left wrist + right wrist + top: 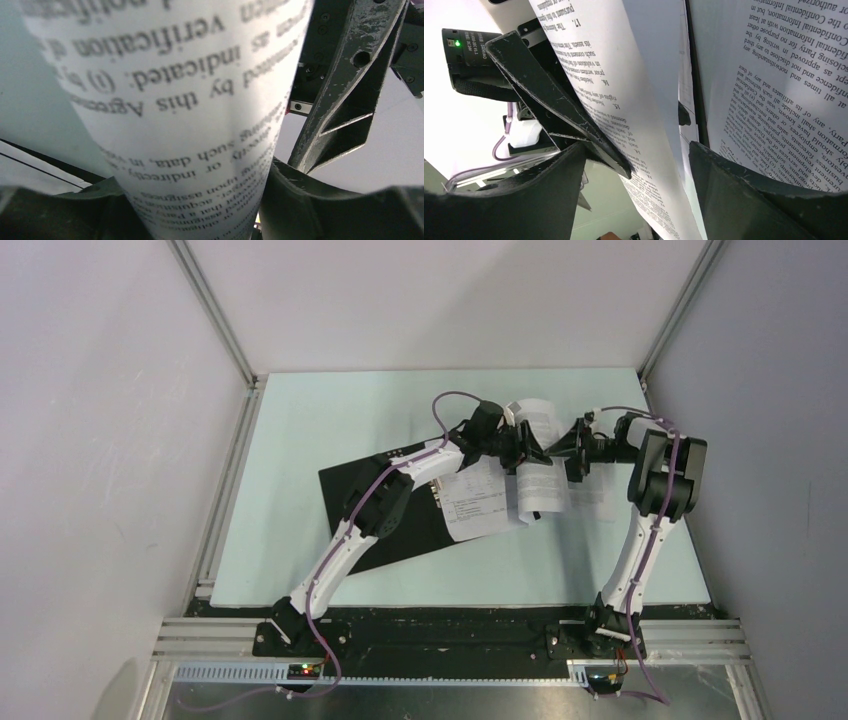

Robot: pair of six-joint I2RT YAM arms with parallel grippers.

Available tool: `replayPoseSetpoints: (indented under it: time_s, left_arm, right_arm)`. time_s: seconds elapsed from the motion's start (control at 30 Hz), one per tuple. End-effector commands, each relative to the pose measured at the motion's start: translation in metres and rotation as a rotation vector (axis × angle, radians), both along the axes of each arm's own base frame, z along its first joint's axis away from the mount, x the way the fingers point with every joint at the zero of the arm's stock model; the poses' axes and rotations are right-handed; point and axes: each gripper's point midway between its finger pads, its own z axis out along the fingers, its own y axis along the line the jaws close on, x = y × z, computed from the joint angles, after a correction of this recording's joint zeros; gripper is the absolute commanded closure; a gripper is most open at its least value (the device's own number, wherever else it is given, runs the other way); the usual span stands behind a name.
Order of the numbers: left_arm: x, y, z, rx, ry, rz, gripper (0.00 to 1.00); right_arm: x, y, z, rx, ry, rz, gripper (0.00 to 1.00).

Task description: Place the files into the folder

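The left arm (335, 545) and the right arm (640, 540) have white links, black joints and a purple cable each; the black gripper fingers (744, 200) show scratches.

This was a robotics lab test cell, not a home or an office. The pale green tabletop (300, 420) sat boxed in by plain white wall panels (100, 440) held in aluminium profile posts (215, 310). Two small white-and-black robot arms, the left arm (340, 540) and the right arm (640, 540), were bolted to a black mounting rail (450, 625) at the near edge. Purple cables (440, 400) ran along them, and a slotted cable duct (400, 673) lay beside a small board with lit indicator lights (305, 670).
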Motion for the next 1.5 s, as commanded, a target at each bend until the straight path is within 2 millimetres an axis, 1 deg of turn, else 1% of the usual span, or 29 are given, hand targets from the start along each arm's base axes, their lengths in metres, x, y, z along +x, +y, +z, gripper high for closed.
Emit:
replayPoseSetpoints:
  time_s: [0.0,0.1,0.2,0.43,0.6,0.73,0.97,1.0,1.03,1.07,1.1,1.13,1.17,1.23,1.3,1.4,1.47]
  left_arm:
    - [0.004,-0.003,0.036,-0.031,-0.082,0.000,0.35]
    - [0.006,0.000,0.028,0.004,-0.082,0.012,0.33]
    - [0.007,0.002,0.023,0.028,-0.082,0.022,0.31]
    - [0.005,0.001,0.018,0.048,-0.089,0.015,0.29]
    - [0.004,-0.001,0.020,0.040,-0.097,0.003,0.28]
    - [0.003,-0.003,0.026,0.027,-0.111,-0.008,0.27]
    - [0.000,-0.004,0.028,0.014,-0.113,-0.026,0.24]
    - [0.000,-0.004,0.029,0.012,-0.115,-0.027,0.23]
    - [0.001,-0.004,0.029,0.009,-0.120,-0.028,0.22]
    - [0.001,-0.004,0.030,0.006,-0.120,-0.029,0.20]
    - [0.002,-0.003,0.031,0.000,-0.120,-0.027,0.18]
    - [0.004,-0.003,0.033,-0.010,-0.124,-0.025,0.14]
    - [0.005,-0.002,0.034,-0.016,-0.114,-0.021,0.13]
    - [0.007,-0.001,0.039,-0.039,-0.106,-0.021,0.07]
    - [0.006,-0.003,0.052,-0.091,-0.129,-0.048,0.05]
    - [-0.006,-0.010,0.070,-0.148,-0.166,-0.121,0.04]
    - [-0.015,-0.013,0.077,-0.173,-0.180,-0.160,0.04]
  right_arm:
    - [0.005,-0.006,0.012,0.029,-0.031,-0.017,0.24]
    - [0.005,-0.008,0.016,0.024,-0.038,-0.021,0.28]
    - [0.004,-0.007,0.021,0.033,-0.042,-0.020,0.35]
    - [0.002,0.003,0.027,0.079,-0.042,-0.001,0.50]
    - [0.000,0.015,0.030,0.094,-0.046,0.041,0.51]
    - [0.000,0.018,0.027,0.096,-0.036,0.050,0.55]
    - [0.010,0.013,0.024,0.113,-0.033,0.024,0.71]
    - [0.010,0.013,0.024,0.116,-0.026,0.020,0.75]
    - [0.011,0.013,0.024,0.118,-0.027,0.019,0.77]
    - [0.012,0.012,0.025,0.119,-0.028,0.016,0.80]
    - [0.012,0.011,0.025,0.118,-0.028,0.014,0.81]
    - [0.012,0.010,0.025,0.117,-0.027,0.012,0.82]
    - [0.012,0.009,0.026,0.116,-0.028,0.010,0.82]
    - [0.009,0.008,0.028,0.117,-0.025,0.008,0.80]
    - [0.006,0.007,0.028,0.116,-0.020,0.006,0.77]
    - [0.004,0.006,0.023,0.136,0.011,-0.006,0.73]
    - [0.007,0.006,0.025,0.170,0.019,-0.018,0.69]
